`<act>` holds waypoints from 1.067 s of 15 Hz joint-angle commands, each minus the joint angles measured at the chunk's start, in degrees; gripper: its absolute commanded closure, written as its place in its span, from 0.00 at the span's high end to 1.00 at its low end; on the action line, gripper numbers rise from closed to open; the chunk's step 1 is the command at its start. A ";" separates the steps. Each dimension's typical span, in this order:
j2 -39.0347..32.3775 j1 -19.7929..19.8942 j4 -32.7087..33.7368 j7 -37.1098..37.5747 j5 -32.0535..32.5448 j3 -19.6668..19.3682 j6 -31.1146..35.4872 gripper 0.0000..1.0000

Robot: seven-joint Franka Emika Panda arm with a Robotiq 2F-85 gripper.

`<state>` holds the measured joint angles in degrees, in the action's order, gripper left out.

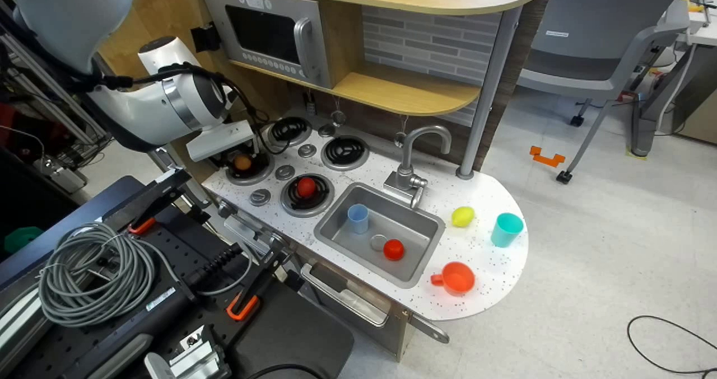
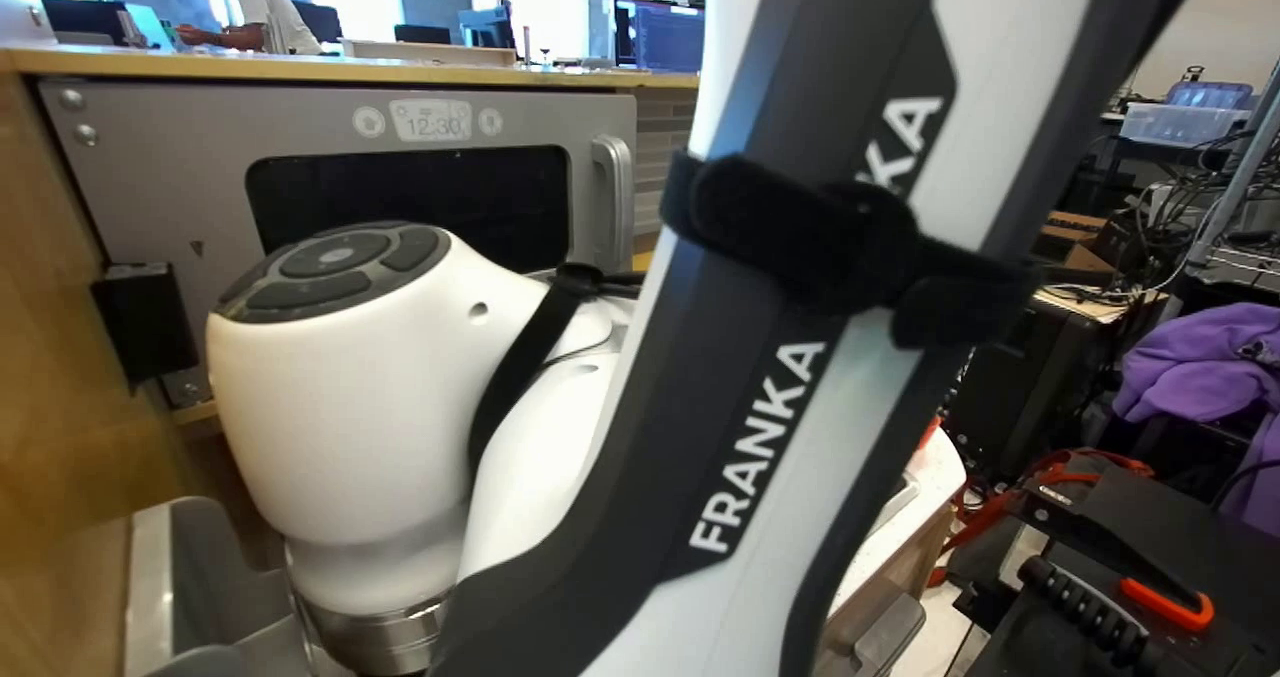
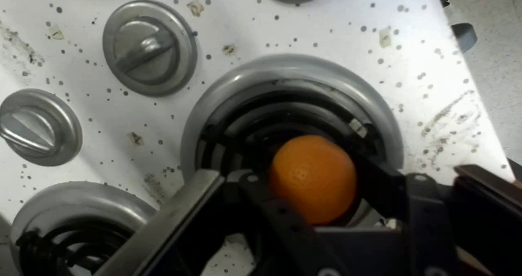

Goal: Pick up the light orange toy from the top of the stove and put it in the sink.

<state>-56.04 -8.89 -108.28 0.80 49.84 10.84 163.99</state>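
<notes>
The hand [image 3: 326, 174] stands parted, presumably to pinch the orange toy [image 3: 313, 179] from either side where a stove burner [image 3: 285, 66] with raised rim probably stops it rolling.

Sink [image 1: 404, 226] w/ 2 objs [image 1: 358, 218].

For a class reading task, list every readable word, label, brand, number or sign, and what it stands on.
"FRANKA": robot arm
"KA": same arm, cut off by a black strap
"12:30": display of the toy microwave
Too small or blurred: microwave's icons, label on the chair, white label on a black bar
</notes>
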 commanded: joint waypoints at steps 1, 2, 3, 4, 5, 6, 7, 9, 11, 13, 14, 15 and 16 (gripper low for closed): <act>0.90 -1.91 0.59 -3.84 -4.34 -1.78 0.62 0.20; 1.14 -2.07 0.60 -4.34 -5.03 -2.11 0.75 0.20; 1.48 -2.13 0.46 -4.66 -5.64 -2.38 0.75 0.20; 1.90 -2.07 0.17 -5.01 -6.34 -2.63 0.77 0.20; 2.49 -1.80 -0.43 -5.40 -7.06 -2.75 0.86 0.20; 3.22 -1.68 -1.10 -5.55 -7.72 -2.99 0.84 0.20; 4.29 -1.05 -2.41 -5.81 -8.42 -2.99 1.06 0.20; 6.84 -0.25 -5.08 -5.30 -10.26 -3.65 1.54 0.20; 9.87 0.42 -7.98 -4.66 -12.66 -4.75 1.58 0.20; 13.00 0.53 -10.62 -3.74 -15.50 -6.72 0.41 0.20; 14.02 0.37 -11.36 -3.17 -17.07 -7.97 -0.12 0.20; 14.81 0.91 -11.84 -3.62 -18.94 -8.73 -0.70 0.20; 15.13 0.70 -11.58 -3.15 -20.63 -10.42 -1.46 0.20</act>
<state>-44.81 -8.21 -116.63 -2.84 33.90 3.33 163.87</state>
